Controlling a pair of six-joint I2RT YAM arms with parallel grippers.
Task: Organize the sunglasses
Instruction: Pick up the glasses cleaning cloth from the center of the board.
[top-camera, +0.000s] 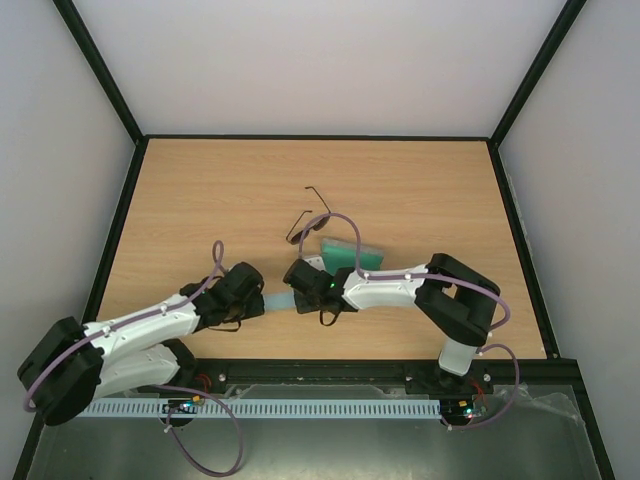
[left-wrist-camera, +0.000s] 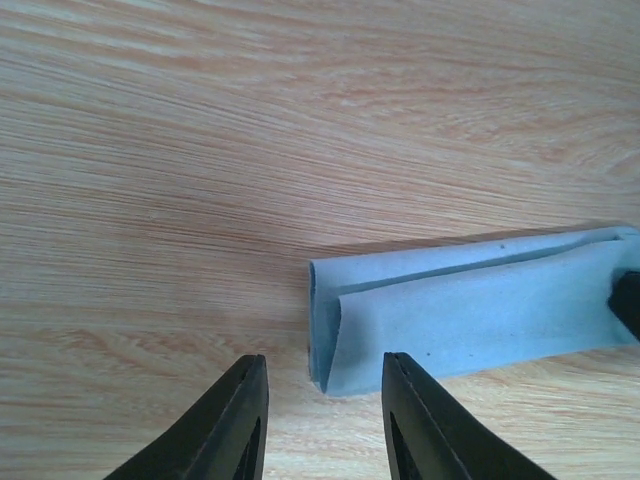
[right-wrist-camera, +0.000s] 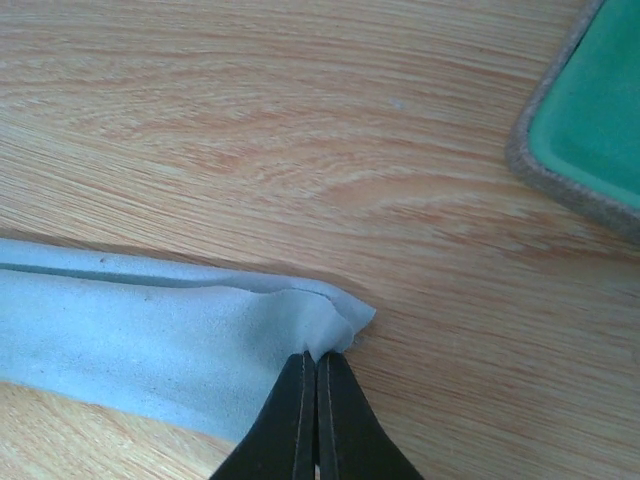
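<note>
Wood-grain table (top-camera: 420, 200), top view. You have the sunglasses (top-camera: 308, 228) lying on it near the middle, just beyond the far left corner of the case (top-camera: 345, 255). One thin temple arm reaches away toward the far side. They lie apart from both arms. The case lies open, green lining up. Nearer you, a light blue cloth (top-camera: 279, 300) lies folded into a strip between the left end effector (top-camera: 256, 300) and the right end effector (top-camera: 296, 292).

Left wrist view. Your left end effector (left-wrist-camera: 325, 362) stands open, its two dark fingers (left-wrist-camera: 248, 420) spread just above the table. The near end of the folded cloth (left-wrist-camera: 470, 315) sits in line with the gap between them. You cannot tell from this view whether either finger touches it. The fold runs along the strip, one layer lapped over the other. A dark piece of the right end effector (left-wrist-camera: 628, 300) shows at the strip's far end.

Right wrist view. Your right end effector (right-wrist-camera: 318, 358) is closed tight, pinching a puckered corner of the cloth (right-wrist-camera: 140, 345). The rest of the strip lies flat on the table to the left. One grey-rimmed, green-lined corner of the case (right-wrist-camera: 590, 110) shows at upper right, well apart from the pinch.
</note>
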